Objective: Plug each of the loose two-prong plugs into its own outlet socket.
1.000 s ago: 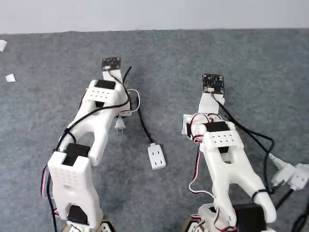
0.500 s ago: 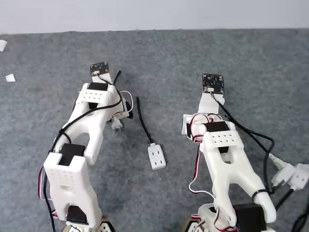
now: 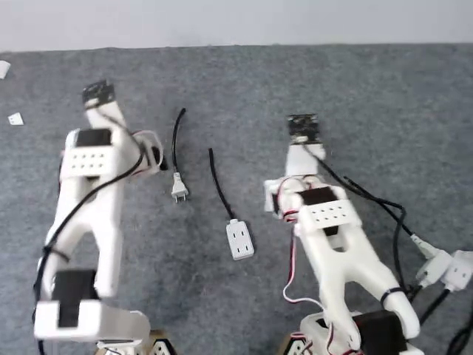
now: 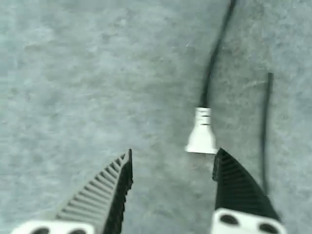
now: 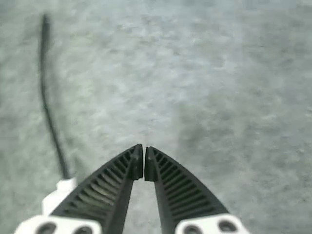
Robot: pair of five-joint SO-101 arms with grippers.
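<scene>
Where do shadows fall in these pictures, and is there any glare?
High view: even light, soft shadows on the carpet, no glare. Left wrist view: the white plug casts barely any shadow. Right wrist view: a faint dark patch lies ahead of the shut jaws.

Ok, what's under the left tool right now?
Between the fingers of the open left tool lies only bare grey carpet. The white plug sits just beyond one fingertip. Whatever is beneath the fingers themselves is covered.
</scene>
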